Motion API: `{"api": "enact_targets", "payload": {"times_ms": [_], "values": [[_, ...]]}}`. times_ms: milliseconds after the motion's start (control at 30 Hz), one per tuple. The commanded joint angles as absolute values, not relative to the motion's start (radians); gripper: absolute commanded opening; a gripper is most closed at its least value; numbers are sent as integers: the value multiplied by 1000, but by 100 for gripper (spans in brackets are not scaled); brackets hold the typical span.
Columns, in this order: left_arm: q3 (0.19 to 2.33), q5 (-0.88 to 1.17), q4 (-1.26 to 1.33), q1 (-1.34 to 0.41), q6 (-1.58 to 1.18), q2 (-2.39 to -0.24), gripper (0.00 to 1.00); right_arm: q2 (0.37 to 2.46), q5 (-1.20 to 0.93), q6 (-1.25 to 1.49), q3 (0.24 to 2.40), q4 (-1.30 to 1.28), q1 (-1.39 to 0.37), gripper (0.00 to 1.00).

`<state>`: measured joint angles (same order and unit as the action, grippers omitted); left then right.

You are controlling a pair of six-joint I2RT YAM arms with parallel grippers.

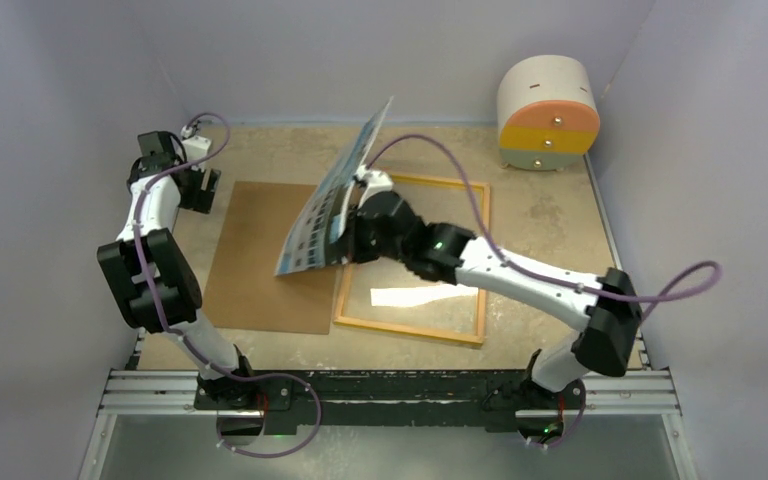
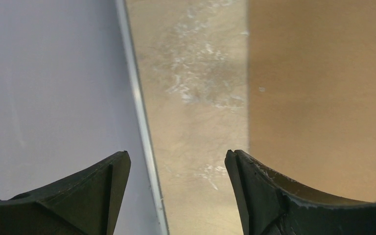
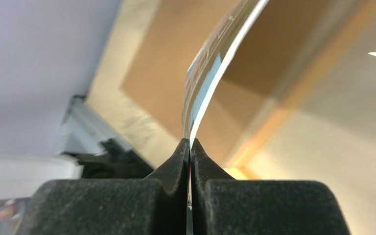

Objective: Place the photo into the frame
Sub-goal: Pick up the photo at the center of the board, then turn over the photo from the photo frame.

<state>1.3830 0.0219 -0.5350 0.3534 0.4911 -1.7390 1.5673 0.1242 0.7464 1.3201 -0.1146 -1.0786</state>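
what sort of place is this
Probably a robot lab test cell, not a home: the left arm and right arm bolted to a metal rail, plain walls boxing in the table, and props such as the photo and the frame.

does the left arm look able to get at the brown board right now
Probably yes. The left gripper hangs open and empty just beside the far left corner of the board, with nothing between them. The photo, pinched in the right gripper, leans over its right side only.
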Motion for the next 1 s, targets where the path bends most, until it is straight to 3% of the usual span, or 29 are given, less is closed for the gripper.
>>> {"api": "enact_targets", "payload": {"times_ms": [0, 233, 333, 500, 733, 967], "values": [[1347, 97, -597, 313, 477, -1702, 77, 1432, 388, 470, 1480, -585, -996, 0], [1273, 75, -558, 243, 479, -1701, 77, 1504, 648, 305, 1810, -943, -995, 0], [1273, 74, -554, 234, 471, -1714, 76, 1625, 605, 304, 1901, -1000, -1009, 0], [1267, 65, -541, 232, 471, -1708, 76, 1935, 713, 290, 2124, -1232, -1101, 0], [1261, 57, -517, 233, 462, -1711, 76, 2031, 629, 334, 2147, -1260, -1117, 0], [1256, 61, -505, 232, 459, -1708, 76, 1957, 421, 595, 1949, -1073, -1071, 0]]}}
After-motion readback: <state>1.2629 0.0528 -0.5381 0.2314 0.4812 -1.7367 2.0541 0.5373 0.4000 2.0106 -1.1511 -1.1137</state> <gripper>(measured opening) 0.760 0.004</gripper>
